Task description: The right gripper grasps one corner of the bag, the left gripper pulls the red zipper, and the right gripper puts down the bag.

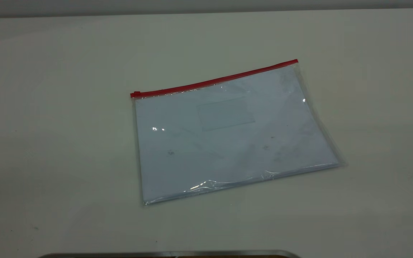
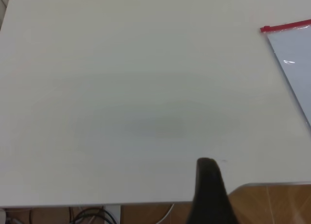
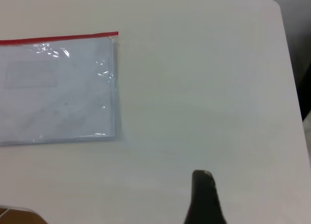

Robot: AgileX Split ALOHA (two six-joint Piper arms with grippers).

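Note:
The bag, a clear pouch with white paper inside, lies flat in the middle of the white table. The red zipper runs along its far long edge, with the slider tab at the left end. Neither gripper shows in the exterior view. Only a black tip of my left gripper shows, over the table's near edge and well away from the bag's zipper corner. A black tip of my right gripper hangs over bare table, apart from the bag and its red zipper.
A grey metal rim sits at the table's front edge. The table edge has wooden floor and cables below it. The table's rounded corner lies beyond the right gripper.

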